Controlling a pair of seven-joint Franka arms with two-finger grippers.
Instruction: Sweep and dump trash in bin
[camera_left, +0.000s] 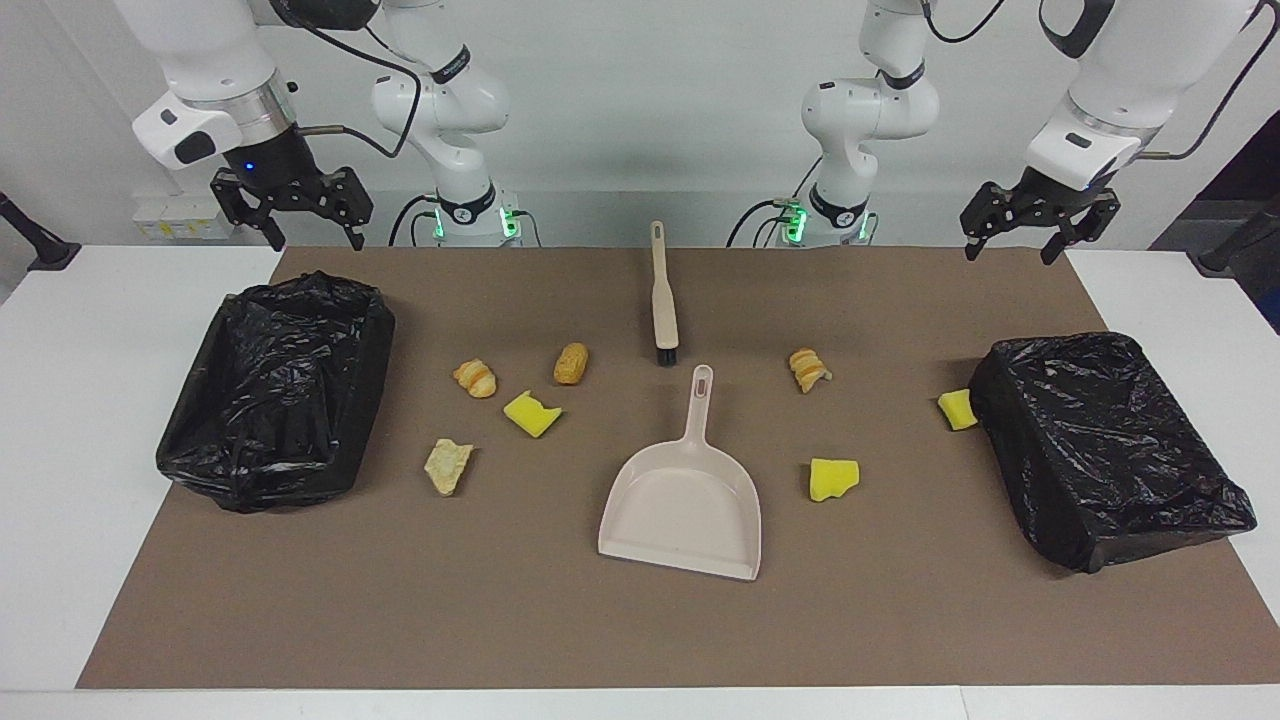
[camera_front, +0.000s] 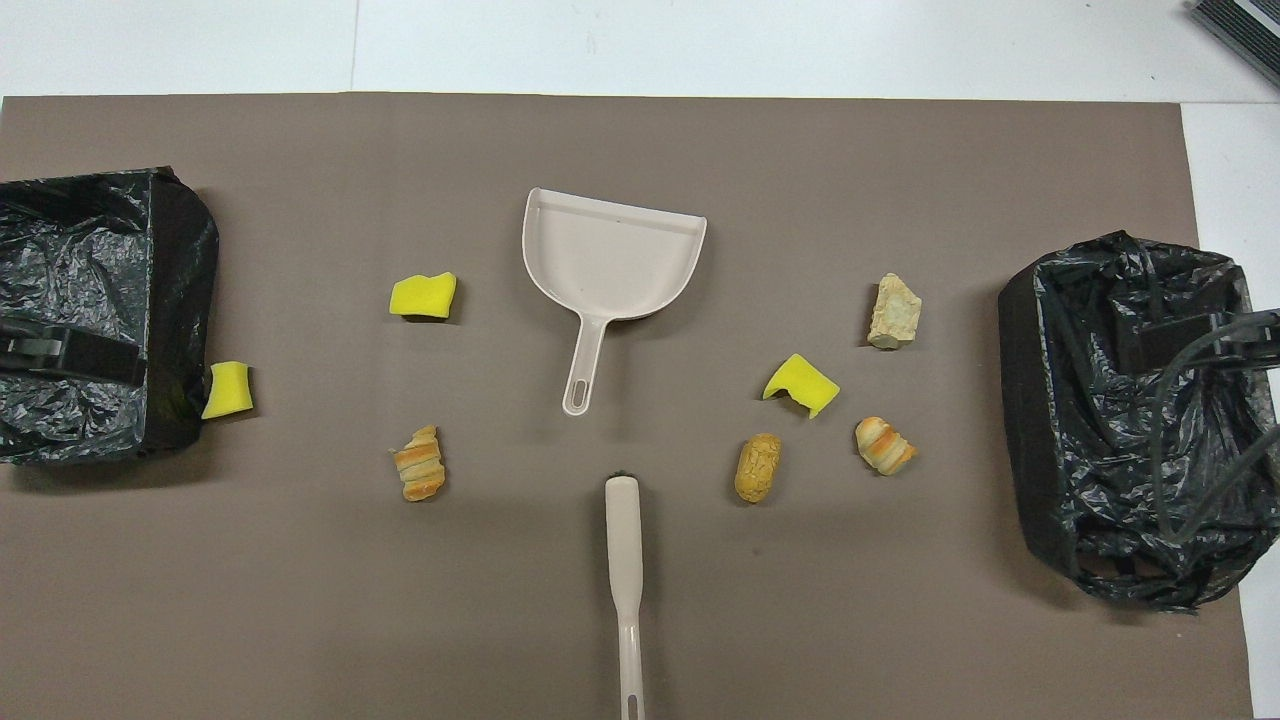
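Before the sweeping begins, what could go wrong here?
The sponge chunk touches the bin at the left arm's end; brush bristles may not get in between. The trash lies on both sides of the dustpan, so some scraps need long sweeps and may roll away.

brown mat (camera_left: 640, 620): beige dustpan (camera_left: 683, 505) at centre, handle toward the robots; beige brush (camera_left: 663, 297) nearer the robots, bristles toward the dustpan. trash, seven scraps: three yellow sponge chunks (camera_left: 833, 479), four bread pieces (camera_left: 475, 378), scattered either side. black-bagged bin (camera_left: 275, 395) at each end. left gripper (camera_left: 1012, 245) and right gripper (camera_left: 315, 240) raised, jaws apart, empty.
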